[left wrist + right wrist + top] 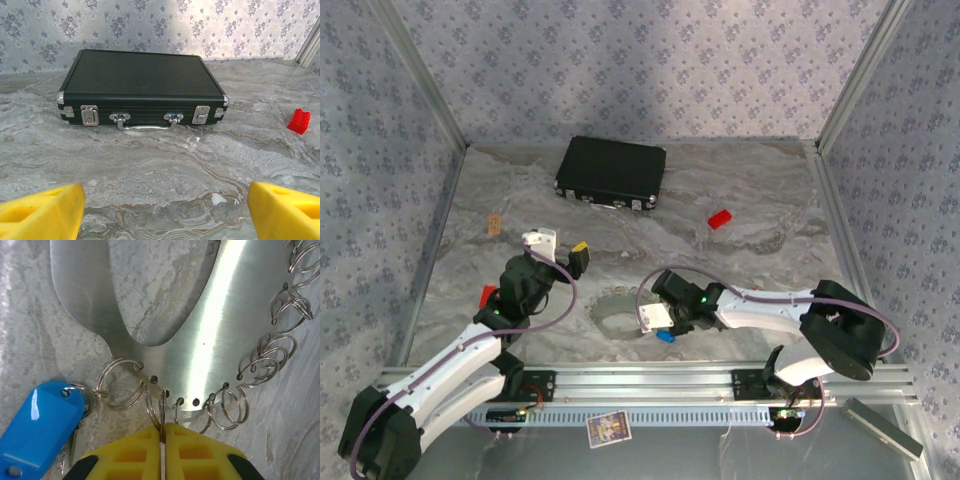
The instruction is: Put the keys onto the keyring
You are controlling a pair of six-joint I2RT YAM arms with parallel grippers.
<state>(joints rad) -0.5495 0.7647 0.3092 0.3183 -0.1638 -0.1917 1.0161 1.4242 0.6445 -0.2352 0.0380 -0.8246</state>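
Top view: the right gripper (665, 322) sits low by the blue key (665, 338). Left wrist view: the left gripper (165, 212) has yellow fingers (42, 212) spread wide, black case (142, 85) ahead. Right wrist view: yellow fingers pinch a keyring (156, 405) on the shiny plate (225, 330), blue key beside it.

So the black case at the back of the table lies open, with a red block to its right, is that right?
Not quite: the black case is closed, as the left wrist view shows; the red block is indeed to its right.
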